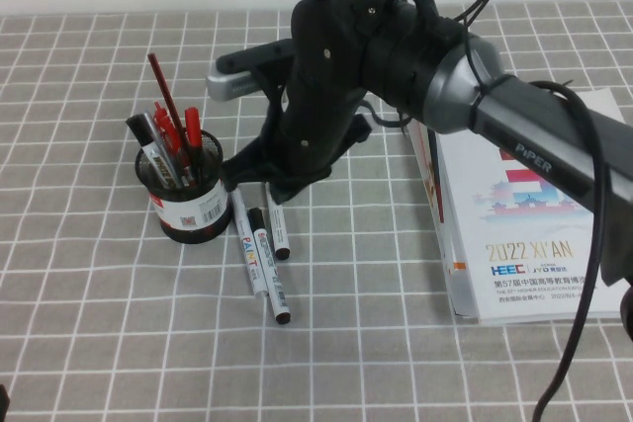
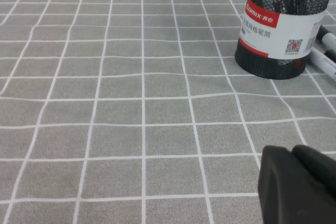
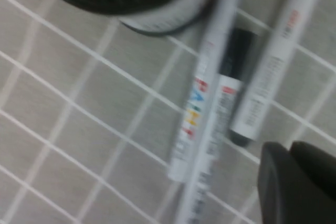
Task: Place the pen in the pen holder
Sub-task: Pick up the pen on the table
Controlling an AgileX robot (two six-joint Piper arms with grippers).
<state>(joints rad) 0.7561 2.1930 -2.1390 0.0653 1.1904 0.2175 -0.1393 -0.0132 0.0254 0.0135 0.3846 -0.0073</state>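
The pen [image 1: 276, 227], a short white marker with a black tail tip, lies on the cloth just right of the pen holder [image 1: 188, 200]; its cap end is hidden under my right arm. In the right wrist view the pen [image 3: 270, 64] lies beside a PAINT marker [image 3: 190, 121] and a slim white pen [image 3: 212, 77]. My right gripper [image 1: 287, 180] hovers over the pens' far ends, and its fingers [image 3: 278, 182] are together and empty. My left gripper [image 2: 291, 153] is shut, empty and low over the cloth, well away from the holder [image 2: 278, 30].
The holder is full of red and black pens [image 1: 168, 140]. The PAINT marker [image 1: 247, 249] and another white pen [image 1: 269, 279] lie beside the pen. A white book [image 1: 534, 234] lies to the right, partly under my right arm.
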